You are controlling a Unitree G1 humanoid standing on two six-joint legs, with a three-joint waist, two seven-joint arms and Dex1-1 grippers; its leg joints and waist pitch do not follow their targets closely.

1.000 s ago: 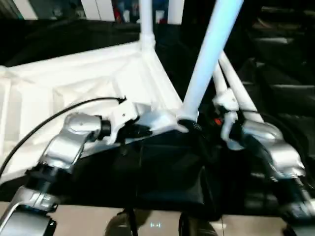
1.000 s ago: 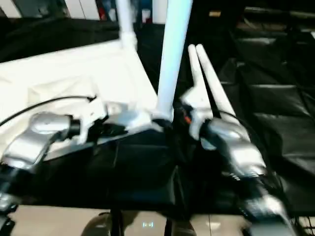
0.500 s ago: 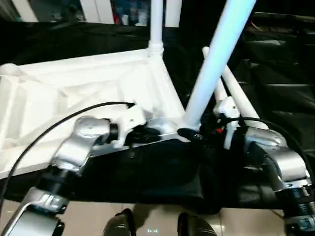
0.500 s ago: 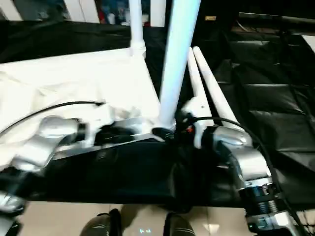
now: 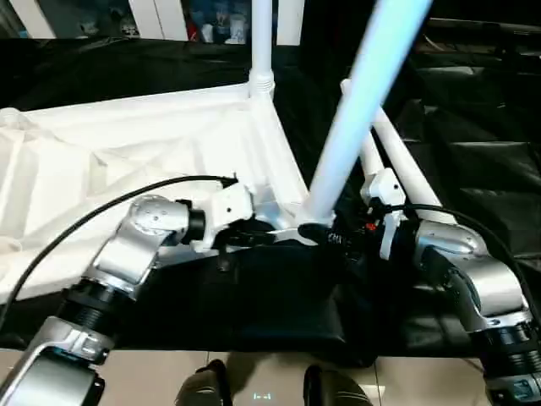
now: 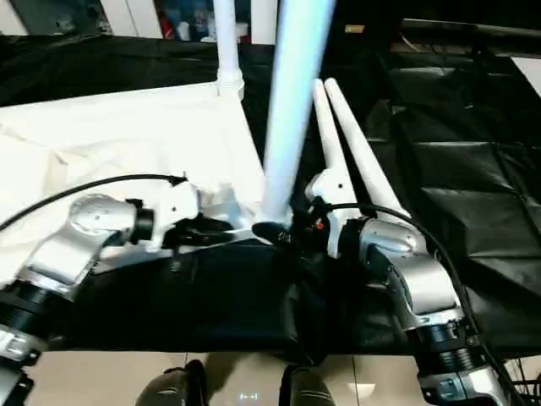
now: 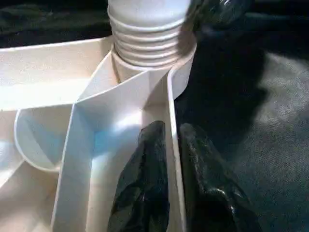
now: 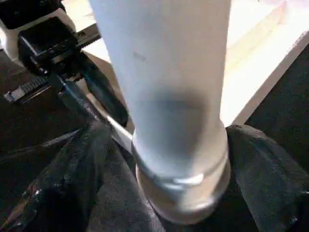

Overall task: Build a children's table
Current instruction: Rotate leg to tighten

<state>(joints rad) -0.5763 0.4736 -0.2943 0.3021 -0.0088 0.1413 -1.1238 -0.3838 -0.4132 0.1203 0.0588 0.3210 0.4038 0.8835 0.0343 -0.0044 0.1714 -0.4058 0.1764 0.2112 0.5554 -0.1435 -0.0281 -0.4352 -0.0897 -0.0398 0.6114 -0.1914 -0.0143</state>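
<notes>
The white tabletop (image 5: pixel 127 144) lies underside up on black cloth. One leg (image 5: pixel 261 42) stands upright in its far corner socket. At the near right corner a second leg (image 5: pixel 355 110) leans to the right, its ribbed end (image 7: pixel 147 34) sitting in the socket. My right gripper (image 5: pixel 328 237) is shut on this leg's base (image 8: pixel 169 87), one finger (image 8: pixel 77 174) on each side. My left gripper (image 5: pixel 258 235) is shut on the tabletop's thin rim wall beside that socket, its fingers (image 7: pixel 145 193) either side of the wall.
Two loose legs (image 5: pixel 406 169) lie side by side on the black cloth (image 5: pixel 473 127) to the right of the tabletop. A black cable (image 5: pixel 101 211) arcs over my left forearm. The cloth's near edge meets beige floor (image 5: pixel 423 385) by my feet.
The whole picture has shifted with the camera. Both grippers stay at the near right corner, and the held leg still leans right.
</notes>
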